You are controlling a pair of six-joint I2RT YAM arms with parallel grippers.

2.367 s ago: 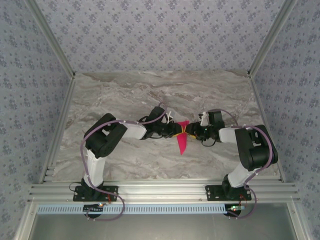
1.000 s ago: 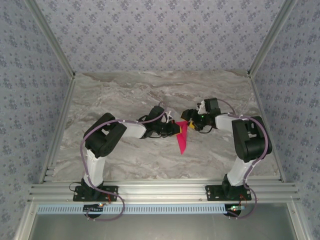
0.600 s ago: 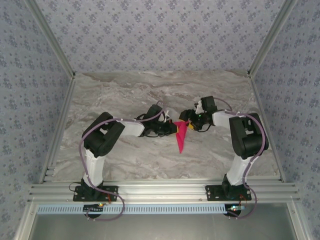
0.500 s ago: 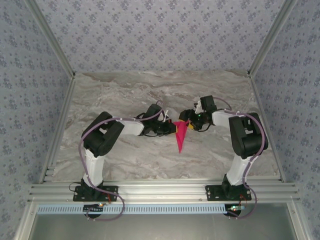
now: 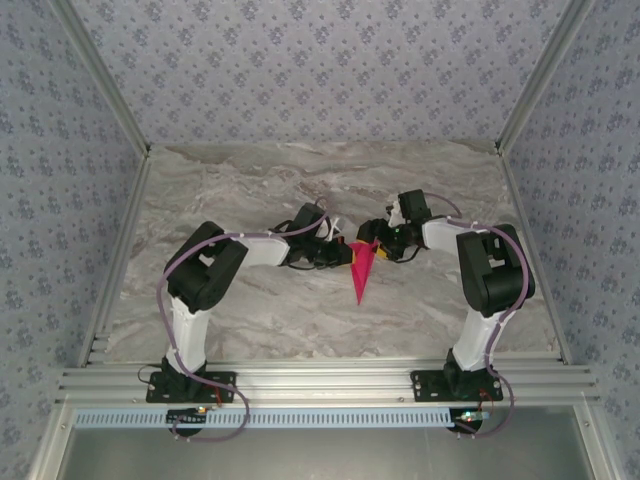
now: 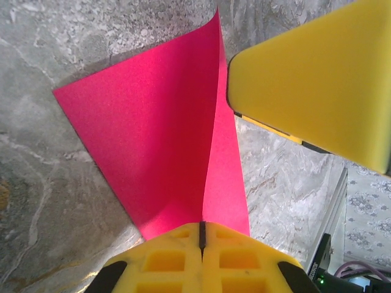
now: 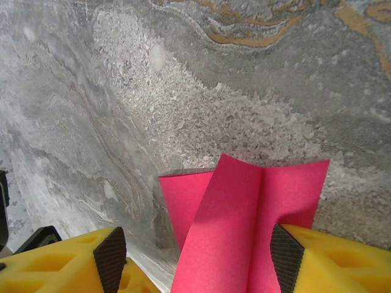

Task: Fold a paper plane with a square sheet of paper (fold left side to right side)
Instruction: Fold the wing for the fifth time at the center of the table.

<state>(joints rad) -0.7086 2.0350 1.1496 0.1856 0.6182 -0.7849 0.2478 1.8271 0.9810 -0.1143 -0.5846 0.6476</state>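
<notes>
The magenta-pink sheet of paper (image 5: 361, 270) is folded into a narrow pointed shape with its tip toward the near edge of the table. My left gripper (image 5: 346, 256) is shut on its left side. In the left wrist view the yellow jaws (image 6: 201, 235) pinch the paper (image 6: 153, 122) at a crease, and one flap stands up. My right gripper (image 5: 378, 246) is at the paper's far right end, open. In the right wrist view its fingers (image 7: 110, 262) straddle the raised, creased paper (image 7: 244, 220), and the right-hand pad touches a flap.
The marble table (image 5: 250, 190) lies between patterned walls with metal posts at the sides. An aluminium rail (image 5: 320, 380) carrying both arm bases runs along the near edge. The right gripper's yellow finger (image 6: 317, 85) sits close beside the paper in the left wrist view.
The right gripper has shifted slightly away from the near edge and a little left. The right elbow has swung inward. The left gripper stays shut on the paper.
</notes>
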